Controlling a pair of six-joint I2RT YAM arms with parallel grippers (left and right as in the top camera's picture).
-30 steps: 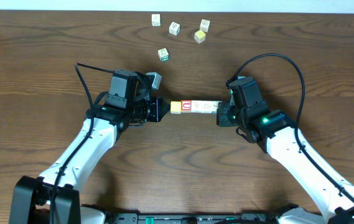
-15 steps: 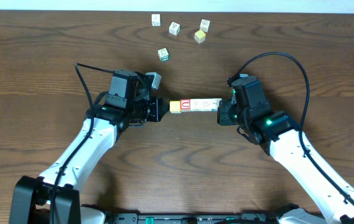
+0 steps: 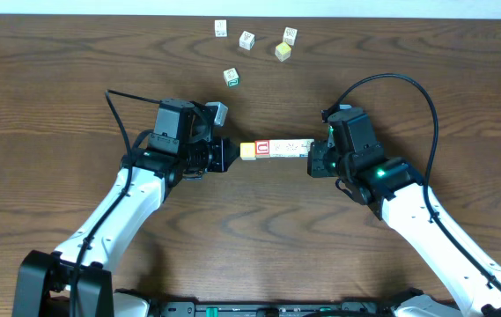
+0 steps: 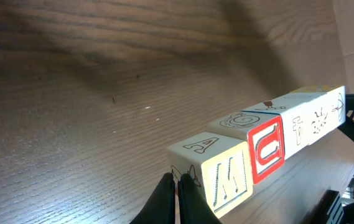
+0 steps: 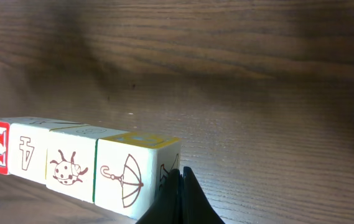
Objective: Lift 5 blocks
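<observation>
Both arms reach in from the near edge of the table [image 3: 56, 88] and meet at mid-table.

Left gripper [image 3: 231, 155]: fingers together. In its own wrist view the closed tip [image 4: 178, 183] presses flat on the end face of the yellow-orange block [image 4: 217, 168].

Right gripper [image 3: 312, 158]: fingers together, and the closed tip [image 5: 178, 186] butts the opposite end, against the umbrella block [image 5: 127, 177].

The row of blocks [image 3: 275, 150] is pinched end to end between the two closed tips, with neither pair of fingers around a block. From the left gripper the order is yellow-orange, red-bordered block [image 3: 263, 149], then three whitish ones. The ladybird block [image 5: 71, 168] sits next to the umbrella block. The row is straight and the faces touch. Both wrist views show wood grain beneath the row, so it appears to be clear of the table.

Farther back, well apart from the row, are the loose cubes. The green-bordered cube [image 3: 231, 77] is nearest. Beyond it, near the far edge, lie a pale yellow cube [image 3: 283, 52] and three white cubes [image 3: 246, 40].
</observation>
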